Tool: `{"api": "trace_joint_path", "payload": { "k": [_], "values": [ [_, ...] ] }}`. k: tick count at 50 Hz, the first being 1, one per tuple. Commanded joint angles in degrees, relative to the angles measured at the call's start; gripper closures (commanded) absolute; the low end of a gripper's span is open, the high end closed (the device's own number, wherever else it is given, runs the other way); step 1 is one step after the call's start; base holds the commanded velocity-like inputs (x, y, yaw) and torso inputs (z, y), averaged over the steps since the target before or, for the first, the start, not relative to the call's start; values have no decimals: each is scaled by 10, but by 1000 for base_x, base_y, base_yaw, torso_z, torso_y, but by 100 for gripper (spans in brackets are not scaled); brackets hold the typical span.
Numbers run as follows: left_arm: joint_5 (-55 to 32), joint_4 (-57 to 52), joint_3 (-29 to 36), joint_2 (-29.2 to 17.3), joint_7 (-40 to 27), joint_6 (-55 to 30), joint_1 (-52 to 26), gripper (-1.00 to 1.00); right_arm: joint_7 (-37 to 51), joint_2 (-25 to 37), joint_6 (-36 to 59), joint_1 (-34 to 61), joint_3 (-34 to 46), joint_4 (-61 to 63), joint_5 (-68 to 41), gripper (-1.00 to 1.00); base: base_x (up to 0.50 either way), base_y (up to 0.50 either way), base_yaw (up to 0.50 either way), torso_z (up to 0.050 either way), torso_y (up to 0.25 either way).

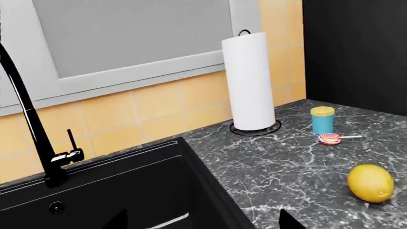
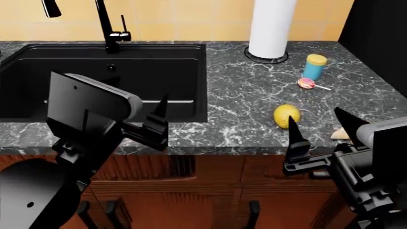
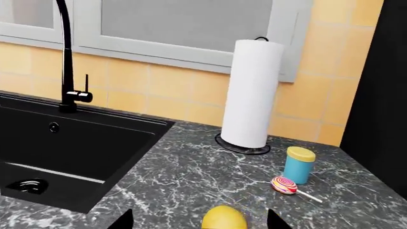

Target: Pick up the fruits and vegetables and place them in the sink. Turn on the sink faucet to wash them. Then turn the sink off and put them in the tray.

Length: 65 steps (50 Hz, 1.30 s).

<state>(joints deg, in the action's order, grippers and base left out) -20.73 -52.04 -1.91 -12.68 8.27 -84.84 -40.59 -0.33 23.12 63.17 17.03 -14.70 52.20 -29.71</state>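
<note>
Item 1: lemon (image 2: 287, 116), on counter right of sink (image 2: 190, 52), nothing yet grasped. R gripper (image 2: 324, 133) being held wide, near lemon; L gripper (image 2: 159, 125) empty, spread unclear. Risk: lemon being nudged, rolling off near edge.

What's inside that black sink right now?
The sink holds only its round drain; no produce. The lemon sits on the counter. The near sink floor is hidden.

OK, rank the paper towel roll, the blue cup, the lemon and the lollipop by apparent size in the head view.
1. Paper towel roll, clearly the largest, even cut off at the top edge.
2. Lemon and blue cup look about alike; the lemon sits nearer the camera, so I won't rank them.
3. Lollipop, the smallest.
</note>
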Motion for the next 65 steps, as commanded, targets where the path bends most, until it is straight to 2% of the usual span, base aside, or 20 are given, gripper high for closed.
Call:
{"api": "trace_joint_path", "payload": {
  "k": [1,5,9,28,33,37,44,49,51,55,61,65],
  "values": [
    [-156,-1,-38,-17,-93,-51,-54,-100,13,32,96,74,-45,48,-48,-100,195,-469,0,50,0],
    [-234,4,-52,-28,-153,-50,-63,-100,23,28,108,89,-56,58,-61,-100,205,-471,0,50,0],
    [-274,8,-57,-38,-184,-47,-66,-100,29,30,108,92,-58,59,-69,-100,202,-471,0,50,0],
    [-366,11,-65,-59,-245,-38,-75,-100,44,8,152,143,-108,63,-157,-100,316,-351,0,50,0],
    [-380,12,-59,-64,-255,-33,-75,-100,56,16,181,165,-118,66,-184,-100,430,-250,0,7,0],
    [-390,13,-57,-66,-263,-29,-76,-100,91,25,208,181,-116,74,-203,-100,266,-185,0,0,0],
    [-420,12,-63,-65,-287,-34,-82,-100,176,51,125,118,-105,76,-262,-100,0,0,0,0,0],
    [-432,15,-61,-70,-299,-28,-82,-100,198,64,102,106,-98,72,-279,-100,0,0,0,0,0],
    [-431,21,-57,-76,-298,-22,-82,-100,212,92,143,144,-93,63,-314,-100,0,0,0,0,0],
    [-448,30,-48,-88,-296,-30,-92,-100,199,178,253,261,-29,1,-406,-100,0,0,0,0,0],
    [-447,40,-26,-101,-301,-20,-98,-100,101,293,241,364,178,-75,-333,-100,0,0,0,0,0],
    [-449,43,-20,-106,-305,-15,-101,-100,58,332,262,475,301,-89,-301,-100,0,0,0,0,0]
  ]
}}
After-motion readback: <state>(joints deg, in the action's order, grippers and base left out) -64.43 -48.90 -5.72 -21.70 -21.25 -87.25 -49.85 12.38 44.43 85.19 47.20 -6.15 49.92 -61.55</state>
